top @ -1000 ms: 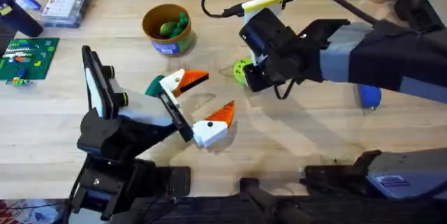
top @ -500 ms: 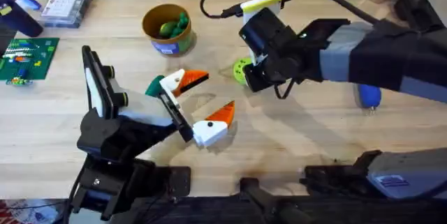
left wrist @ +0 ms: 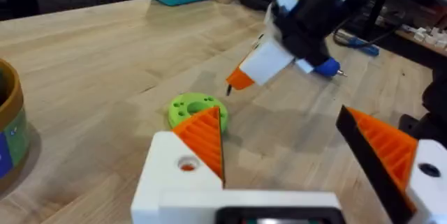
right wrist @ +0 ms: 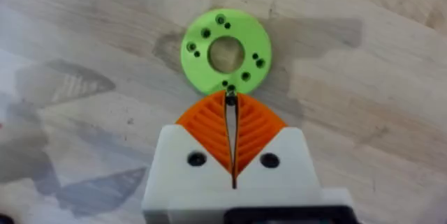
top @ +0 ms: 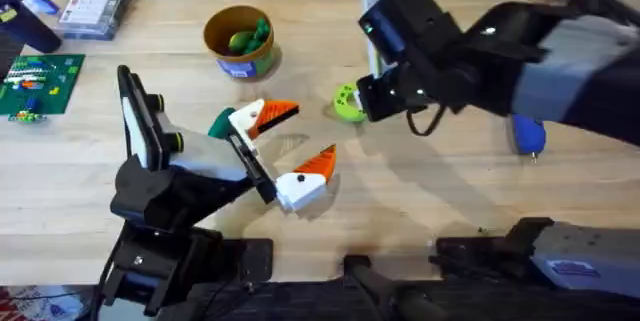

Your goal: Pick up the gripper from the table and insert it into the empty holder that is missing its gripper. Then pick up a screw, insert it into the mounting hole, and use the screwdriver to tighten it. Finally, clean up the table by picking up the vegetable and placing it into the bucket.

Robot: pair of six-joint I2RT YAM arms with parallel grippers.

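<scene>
The right hand [top: 365,111] has lifted and swung a little toward the far side of the desk [top: 420,211] since a second ago. In the overhead view it hangs just beside the green screw holder, which lies flat on the wood where it lay before, well short of the bucket [top: 239,41]. That tub already holds darker green toys. The left hand [top: 290,151] has not moved; its white-and-orange fingers stand spread, with nothing between them. The blue screwdriver [top: 528,138] lies near the right edge, partly hidden by the arm, so which way its bit points cannot be read here.

From the left wrist, the green screw holder lies just beyond the left hand's [left wrist: 293,147] open fingers. The right hand [left wrist: 241,79] hangs above and behind the disc, clear of it. The screwdriver [left wrist: 325,67] shows past it, its thin bit pointing away from the right arm.

From the right wrist, the right hand's [right wrist: 231,123] orange pads are pressed together and hold a small dark screw. Their tips sit at the rim of the green screw holder in this view. The piece is a flat ring with a central hole facing up, so it has no long axis to align with.

I judge the screw grasp is already made: the hand must stay shut and carry the screw to the mounting hole.
</scene>
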